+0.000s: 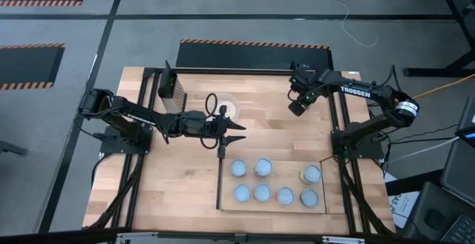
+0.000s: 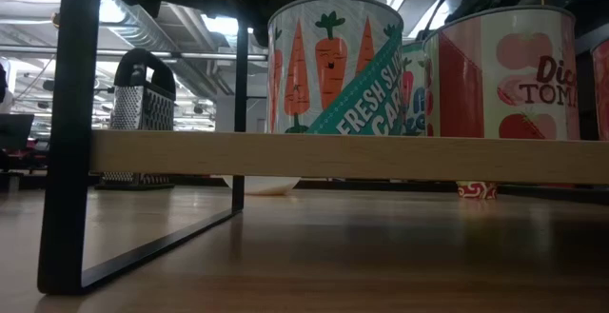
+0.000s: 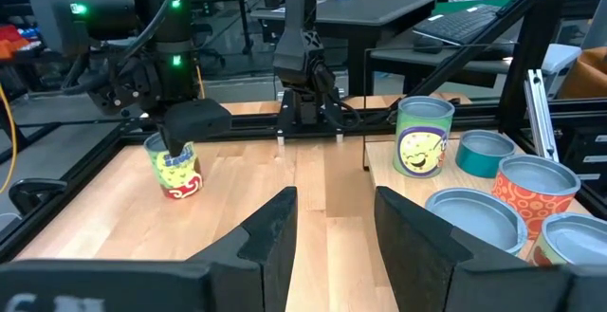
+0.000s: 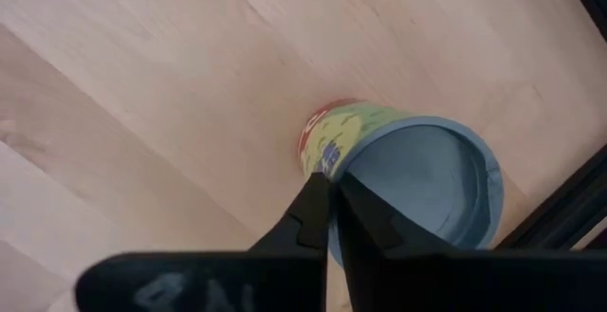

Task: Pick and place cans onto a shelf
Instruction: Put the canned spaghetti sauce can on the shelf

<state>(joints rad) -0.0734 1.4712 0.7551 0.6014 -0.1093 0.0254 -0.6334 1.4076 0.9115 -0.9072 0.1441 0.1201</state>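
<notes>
Fingers of the right gripper [image 4: 327, 219] are pinched shut on the rim of a lone can [image 4: 408, 184] just beneath them, standing on the table [image 1: 274, 136] well apart from the shelf [image 1: 286, 203]. Thin, stiff metal, probably light and slippery (open-topped, apparently); the rim wall is the natural hold. Left gripper [image 3: 332, 231] waits open beside the shelved cans [image 1: 262, 192].

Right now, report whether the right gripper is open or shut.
Shut: the right gripper pinches the rim of the can, fingers nearly touching.
</notes>
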